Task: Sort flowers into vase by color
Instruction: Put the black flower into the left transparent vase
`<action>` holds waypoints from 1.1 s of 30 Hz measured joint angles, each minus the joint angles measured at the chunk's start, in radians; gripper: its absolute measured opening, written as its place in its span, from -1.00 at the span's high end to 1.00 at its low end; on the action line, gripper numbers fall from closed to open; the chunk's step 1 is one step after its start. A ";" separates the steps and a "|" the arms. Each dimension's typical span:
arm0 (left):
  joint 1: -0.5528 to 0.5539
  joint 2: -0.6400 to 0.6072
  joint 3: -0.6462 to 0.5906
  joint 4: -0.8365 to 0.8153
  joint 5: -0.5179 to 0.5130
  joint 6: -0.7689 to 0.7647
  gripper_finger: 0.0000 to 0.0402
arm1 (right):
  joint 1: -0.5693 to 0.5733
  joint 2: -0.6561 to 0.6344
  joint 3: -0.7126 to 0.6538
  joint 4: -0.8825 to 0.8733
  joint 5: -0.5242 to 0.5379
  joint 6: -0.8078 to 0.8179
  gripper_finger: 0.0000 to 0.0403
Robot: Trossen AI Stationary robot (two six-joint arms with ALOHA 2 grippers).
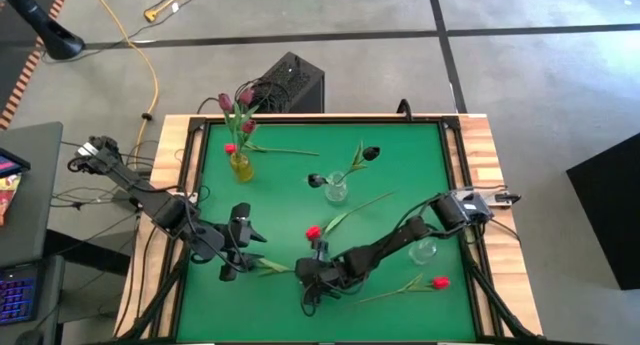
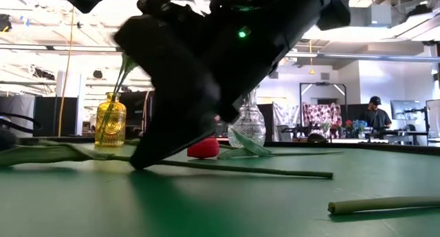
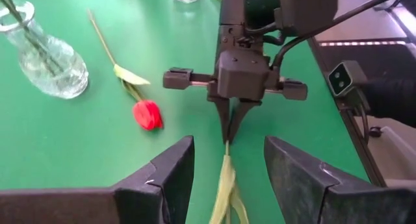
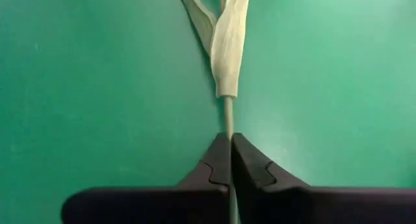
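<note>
A green tulip stem with pale leaves (image 3: 225,185) lies on the green table between my two grippers; its head is hidden. My right gripper (image 1: 310,276) is shut on this stem near the table's near middle. My left gripper (image 3: 227,169) is open, its fingers hovering above the leafy part without touching it. A yellow vase (image 1: 240,165) at the far left holds maroon tulips, and a red one lies on the table behind it. A clear vase (image 1: 337,190) at mid-table holds two dark tulips. My right gripper pinches the bare stem (image 4: 228,117) just below the leaves between its two fingertips. The fingers (image 3: 229,123) slant down from the table's right side, roughly in line with the stem. The stem (image 2: 227,168) lies flat on the table.
A red tulip (image 1: 313,232) lies loose at mid-table, its stem running toward the far right. Another red tulip (image 1: 440,282) lies at the near right. A second clear vase (image 1: 425,250) stands beside the right arm. A person shows in the room behind (image 2: 375,113).
</note>
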 joint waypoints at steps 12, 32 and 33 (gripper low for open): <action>0.001 -0.162 -0.016 0.063 -0.104 0.132 0.14 | 0.039 -0.211 -0.049 -0.050 -0.004 -0.126 0.88; 0.146 -0.086 -0.464 1.281 0.147 0.333 0.14 | 0.086 -0.510 -0.440 0.951 0.017 -0.374 0.88; 0.141 -0.046 -0.449 1.307 0.148 0.347 0.14 | 0.076 -0.511 -0.440 0.952 0.017 -0.370 0.88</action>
